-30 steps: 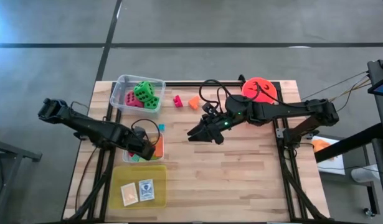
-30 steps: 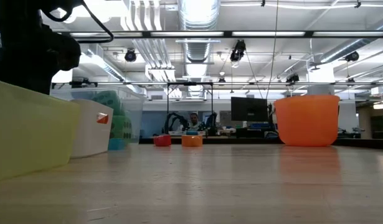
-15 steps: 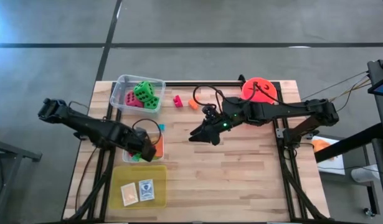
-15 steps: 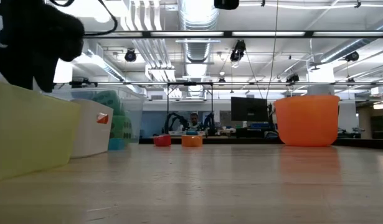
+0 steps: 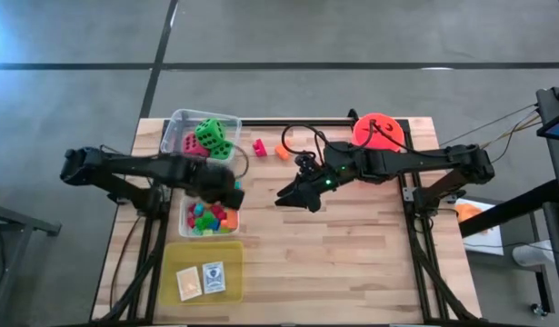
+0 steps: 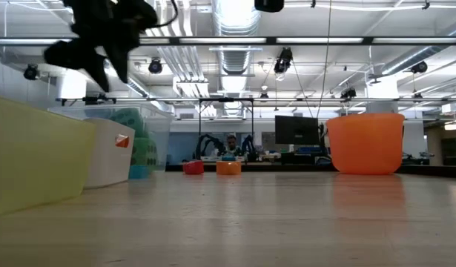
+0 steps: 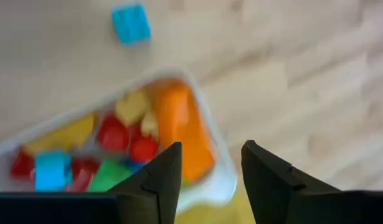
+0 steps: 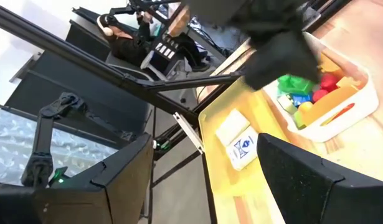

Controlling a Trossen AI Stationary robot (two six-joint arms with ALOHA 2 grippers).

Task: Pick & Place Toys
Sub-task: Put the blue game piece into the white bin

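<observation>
1. The left claw [image 5: 232,193] hangs above the table [image 5: 352,263], over the far edge of the white tub [image 5: 184,227] that holds the small bright blocks [image 5: 206,218]. Its fingers [image 7: 160,177] stand apart with nothing between them, so it is released.
2. In the left wrist view the white tub lies directly under that claw, with orange, yellow, red, green and blue pieces inside.
3. A single blue block [image 7: 130,23] lies on the bare wood just outside the tub's rim, beyond the claw's tips and apart from them.
4. The right claw [image 5: 293,194] hovers near the table's middle, well apart from the tubs. Its fingers [image 8: 122,180] stand wide with nothing between them, so it is released as well.
5. A pink block [image 5: 259,146] and an orange block [image 5: 282,151] lie near the table's far edge, beyond the right claw.
6. Green and pink dice [image 5: 211,138] sit in the clear tub [image 5: 174,127] at the far left corner.
7. Two flat cards [image 5: 202,280] lie in the yellow tray [image 5: 170,250] at the near left.
8. The red-orange bucket [image 5: 379,130] stands at the far right.
</observation>
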